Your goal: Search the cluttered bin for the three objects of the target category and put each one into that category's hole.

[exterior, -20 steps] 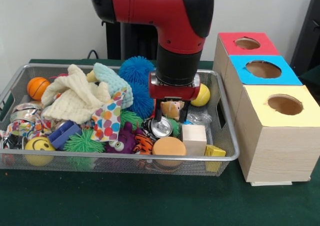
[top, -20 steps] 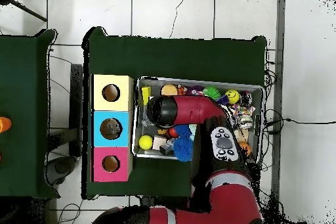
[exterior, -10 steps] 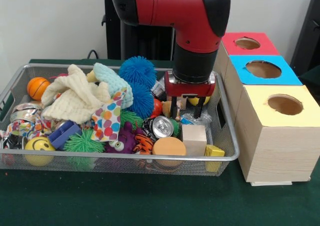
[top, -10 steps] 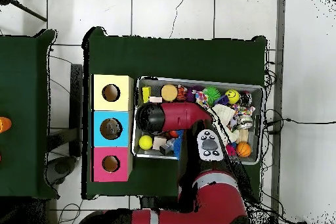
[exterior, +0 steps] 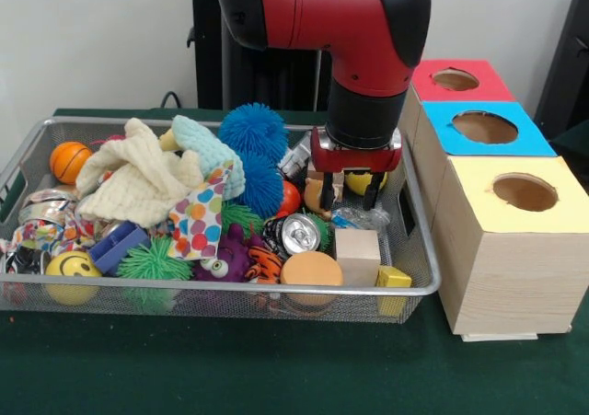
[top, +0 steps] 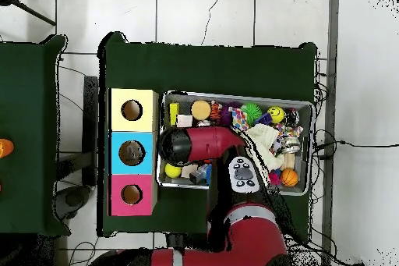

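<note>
My gripper (exterior: 349, 194) hangs open over the right part of the wire bin (exterior: 419, 249), its fingers apart with nothing held between them. A small peach toy (exterior: 314, 195) lies by the left finger, and a yellow ball (exterior: 361, 182) shows behind the fingers. Below sit a soda can (exterior: 296, 234), a wooden cube (exterior: 357, 251) and crumpled clear plastic (exterior: 368, 217). To the right stands a row of boxes with round holes: red (exterior: 456, 79), blue (exterior: 485, 126) and yellow (exterior: 525, 191). In the overhead view the arm (top: 187, 144) hides the gripper.
The bin also holds blue spiky balls (exterior: 250, 130), cream cloth (exterior: 138, 180), dotted cloth (exterior: 197, 217), an orange basketball (exterior: 69, 160), a smiley ball (exterior: 72, 268), green spiky balls (exterior: 152, 260), plush toys (exterior: 241, 259), an orange disc (exterior: 311, 270) and a yellow block (exterior: 395, 278).
The gripper has moved off the soda can and peach toy and shifted right toward the bin's right wall, with nothing held. The bin's contents stay put.
</note>
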`<action>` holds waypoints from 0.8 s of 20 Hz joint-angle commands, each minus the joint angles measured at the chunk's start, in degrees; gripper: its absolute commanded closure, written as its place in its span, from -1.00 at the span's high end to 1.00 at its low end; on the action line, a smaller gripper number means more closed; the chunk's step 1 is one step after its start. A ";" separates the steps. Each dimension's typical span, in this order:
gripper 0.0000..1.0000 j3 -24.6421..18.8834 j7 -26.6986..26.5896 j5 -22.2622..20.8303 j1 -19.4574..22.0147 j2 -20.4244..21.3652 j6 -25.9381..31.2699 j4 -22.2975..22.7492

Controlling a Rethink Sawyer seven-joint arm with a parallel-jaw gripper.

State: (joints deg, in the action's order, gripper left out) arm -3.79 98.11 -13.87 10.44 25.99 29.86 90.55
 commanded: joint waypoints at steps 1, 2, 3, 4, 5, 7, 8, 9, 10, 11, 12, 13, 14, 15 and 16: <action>1.00 -2.67 6.27 -0.17 1.09 -4.72 -4.22 1.81; 1.00 -2.62 6.25 -0.28 1.22 -5.30 -4.70 1.54; 1.00 -2.58 6.20 -0.37 1.29 -5.64 -5.00 1.38; 1.00 -2.55 6.22 -0.38 1.43 -6.11 -5.45 1.20; 1.00 -2.52 6.17 -0.38 1.55 -6.38 -5.73 1.09; 1.00 -2.37 6.04 -0.42 1.75 -6.83 -6.09 1.01; 1.00 -2.30 5.78 -0.61 1.96 -7.42 -6.47 0.70; 1.00 -2.22 5.56 -0.80 2.12 -8.05 -6.92 0.29; 1.00 -2.22 5.29 -1.00 2.33 -8.84 -7.48 -0.23; 1.00 -2.21 5.10 -1.10 2.47 -9.47 -7.86 -0.69; 1.00 -2.25 4.93 -1.29 2.73 -10.78 -8.81 -1.61; 1.00 -2.33 4.77 -1.39 2.89 -11.69 -9.24 -2.27; 1.00 -2.40 4.61 -1.48 3.06 -12.60 -9.67 -2.94; 1.00 -2.53 4.51 -1.46 3.18 -13.05 -9.80 -3.25; 1.00 -2.76 4.48 -1.36 3.39 -13.60 -10.06 -3.53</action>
State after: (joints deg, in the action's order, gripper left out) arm -4.00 98.10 -13.76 11.46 22.54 25.00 89.67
